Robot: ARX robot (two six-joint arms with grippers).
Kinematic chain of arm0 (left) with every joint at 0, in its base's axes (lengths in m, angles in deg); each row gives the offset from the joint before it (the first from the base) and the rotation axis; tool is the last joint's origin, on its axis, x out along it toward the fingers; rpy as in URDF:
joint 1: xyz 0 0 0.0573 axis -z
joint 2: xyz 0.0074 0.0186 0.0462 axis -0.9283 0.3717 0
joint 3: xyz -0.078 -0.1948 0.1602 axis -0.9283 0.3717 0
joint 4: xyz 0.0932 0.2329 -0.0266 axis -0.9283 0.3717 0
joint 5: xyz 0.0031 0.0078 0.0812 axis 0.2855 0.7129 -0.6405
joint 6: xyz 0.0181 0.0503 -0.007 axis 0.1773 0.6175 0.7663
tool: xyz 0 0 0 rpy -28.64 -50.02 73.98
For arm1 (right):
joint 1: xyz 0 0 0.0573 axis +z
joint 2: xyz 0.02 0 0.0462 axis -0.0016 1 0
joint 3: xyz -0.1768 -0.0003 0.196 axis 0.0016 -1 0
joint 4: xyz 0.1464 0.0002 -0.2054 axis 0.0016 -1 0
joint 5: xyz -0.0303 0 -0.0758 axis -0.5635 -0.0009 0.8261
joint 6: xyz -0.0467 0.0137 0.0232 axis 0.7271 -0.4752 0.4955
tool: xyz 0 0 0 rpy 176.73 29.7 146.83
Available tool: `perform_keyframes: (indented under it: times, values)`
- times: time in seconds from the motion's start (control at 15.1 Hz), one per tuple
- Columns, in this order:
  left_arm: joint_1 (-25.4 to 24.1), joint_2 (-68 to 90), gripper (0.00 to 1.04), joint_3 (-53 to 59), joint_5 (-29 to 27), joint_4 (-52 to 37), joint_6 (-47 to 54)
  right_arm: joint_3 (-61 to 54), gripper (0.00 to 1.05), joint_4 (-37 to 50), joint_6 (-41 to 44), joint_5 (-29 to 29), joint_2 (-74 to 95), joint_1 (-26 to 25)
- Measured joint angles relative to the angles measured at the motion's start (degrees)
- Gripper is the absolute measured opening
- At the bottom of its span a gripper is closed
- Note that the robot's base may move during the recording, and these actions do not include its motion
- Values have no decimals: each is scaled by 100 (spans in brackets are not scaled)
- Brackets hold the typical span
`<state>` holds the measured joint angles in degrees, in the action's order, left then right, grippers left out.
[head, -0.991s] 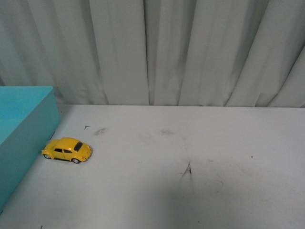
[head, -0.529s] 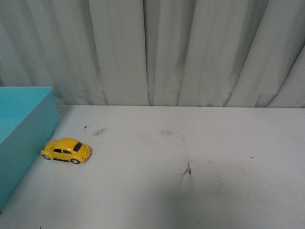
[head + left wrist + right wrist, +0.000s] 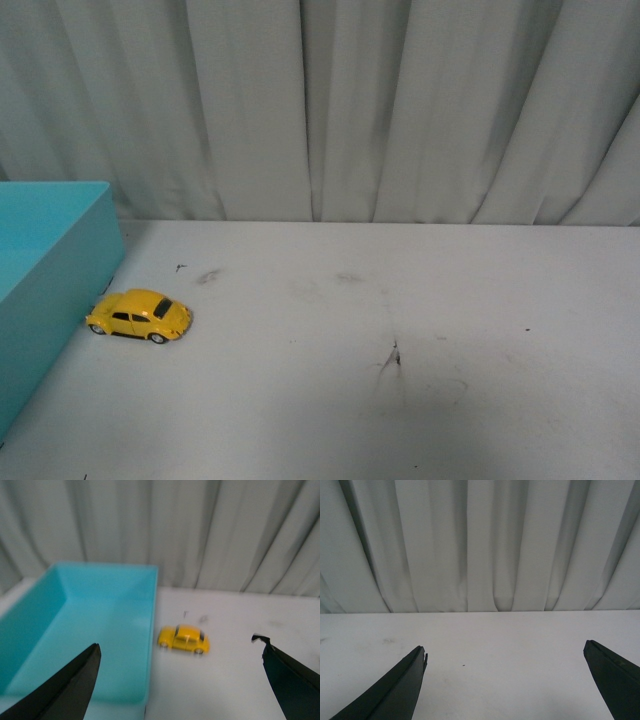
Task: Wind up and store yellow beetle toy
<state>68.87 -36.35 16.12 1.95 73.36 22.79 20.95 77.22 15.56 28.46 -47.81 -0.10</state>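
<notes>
Turquoise box (image 3: 100,605) at table (image 3: 400,300) left edge; inside shows plain turquoise floor + walls. Yellow beetle toy (image 3: 140,315) sits outside it, on its wheels on the table, just beside the box's side wall; contact unclear. Left gripper (image 3: 176,645) hovers above the table w/ fingers spread wide, toy framed between them, well clear. Right gripper (image 3: 505,646) likewise spread wide over bare tabletop, facing the curtain (image 3: 480,545).

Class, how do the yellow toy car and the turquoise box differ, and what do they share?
The yellow beetle toy is far smaller than the turquoise box. The toy is rounded and yellow; the box is straight-sided and turquoise. The toy has wheels; the box is open-topped. Both sit on the table.
</notes>
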Motion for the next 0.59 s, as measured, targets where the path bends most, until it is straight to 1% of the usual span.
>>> perform_keyframes:
  times: [0.07, 0.13, 0.26, 0.33, 0.4, 0.46, 0.59]
  values:
    - [181, 1010, 98, -570, -800, 951, -669, 0, 98, -2, -2, 13, 0, 0]
    - [42, 2031, 98, -970, -1091, 511, -1088, 0, 98, 0, 0, -11, 0, 0]
    - [-304, 3713, 98, -1790, -750, -1040, -1325, 0, 98, -2, 0, 0, 2, 0]
    - [-367, 4732, 98, -2194, -503, -1742, -1270, 0, 98, -2, 0, 0, 0, 0]
    - [-304, 5622, 98, -2533, -479, -2155, -1084, 0, 98, -2, 0, 2, 0, 0]
    - [-236, 6540, 98, -2940, -299, -2367, -772, 0, 98, -2, 0, 2, 0, 0]
    - [-11, 7742, 98, -3858, 120, -2376, -125, 0, 98, -2, 0, 2, 0, 0]
